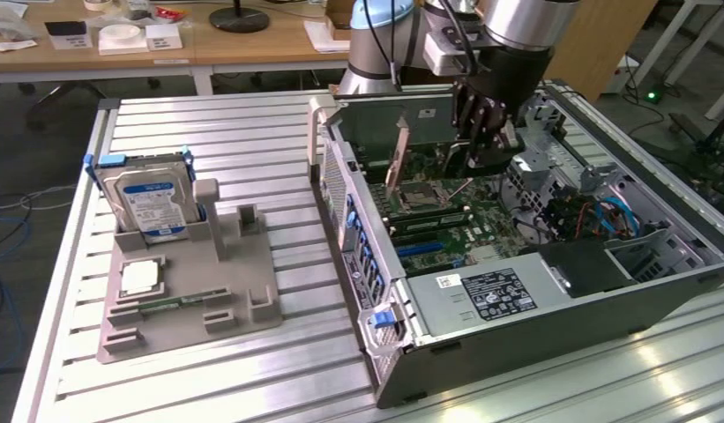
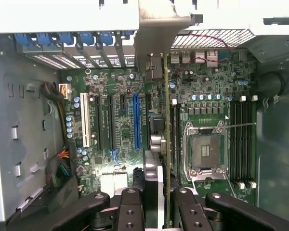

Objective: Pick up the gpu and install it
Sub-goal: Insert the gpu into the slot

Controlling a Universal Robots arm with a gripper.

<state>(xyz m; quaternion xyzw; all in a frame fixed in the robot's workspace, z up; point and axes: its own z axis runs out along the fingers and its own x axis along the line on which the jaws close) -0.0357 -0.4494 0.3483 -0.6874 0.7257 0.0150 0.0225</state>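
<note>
The table is ribbed bare metal with a brushed sheen. The case is matt grey sheet metal, the holder matt grey plastic. The hard drive carries a glossy blue label. The gpu has a dull silver metal bracket. The gripper is matt black.

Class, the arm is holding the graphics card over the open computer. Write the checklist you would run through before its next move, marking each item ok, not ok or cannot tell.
1. gpu gripped by the claw: ok, it sits edge-on in the grip.
2. Card over the motherboard inside the open case: ok.
3. Metal bracket pointing towards the rear slot wall: ok.
4. Card lined up with its slot: cannot tell; the long blue slot lies beside it.
5. Hard drive out of the way: ok, standing in its holder outside the case.
</note>
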